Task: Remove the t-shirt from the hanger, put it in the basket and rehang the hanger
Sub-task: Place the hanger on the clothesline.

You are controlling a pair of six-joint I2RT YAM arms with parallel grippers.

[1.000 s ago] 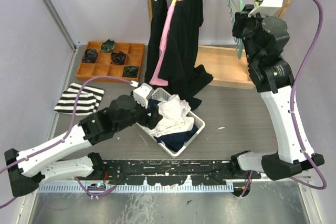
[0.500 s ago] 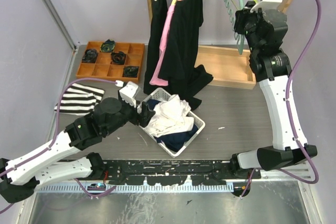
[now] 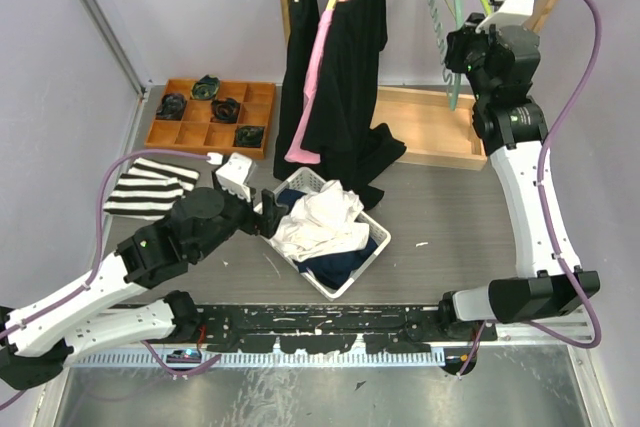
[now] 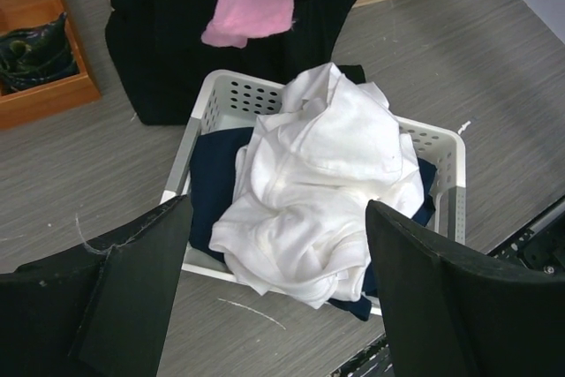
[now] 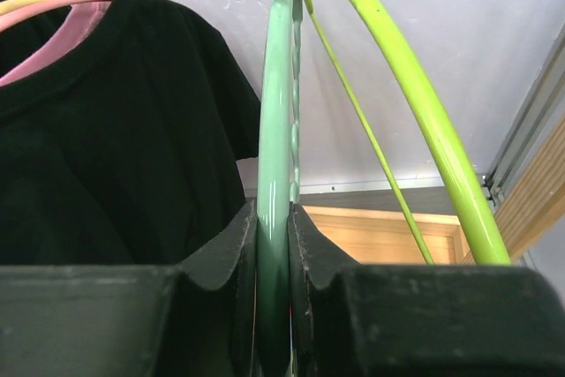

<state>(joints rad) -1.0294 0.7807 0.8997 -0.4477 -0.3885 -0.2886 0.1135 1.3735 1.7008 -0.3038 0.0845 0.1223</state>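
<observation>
**Left fingers (image 4: 132, 293) spread wide over the basket, right fingers (image 5: 216, 262) pinched on a bare hanger**

Closest to the arms' bases, the left gripper (image 3: 268, 209) hovers low at the near-left edge of a white laundry basket (image 4: 231, 94). Its jaws stand far apart and hold nothing. Seen from its wrist, the two dark fingers frame the basket's contents without touching them.

A white t-shirt (image 4: 327, 183) lies crumpled in that basket, heaped over the rim. It sits on top of a navy garment (image 4: 216, 183) that fills the bottom. The basket stands on the grey table (image 3: 450, 217), turned at an angle.

Further back on the left, a folded black-and-white striped cloth (image 3: 150, 192) lies flat. Beyond it is a wooden compartment tray (image 3: 262, 97) with dark rolled items in several cells.

At the far side a wooden clothes rack (image 3: 430, 127) carries black garments, one of them a black t-shirt (image 5: 106, 130). A strip of pink cloth (image 4: 247, 6) hangs along the black fabric, whose hems reach down just behind the basket.

The right gripper (image 5: 274, 227) is raised high to the right end of the rail. Its jaws are nearly closed, clamping the thin side of a mint-green hanger (image 5: 274, 130) that carries no clothing. A lime-green hanger (image 5: 424, 130), also bare, hangs just beside it on the right.
</observation>
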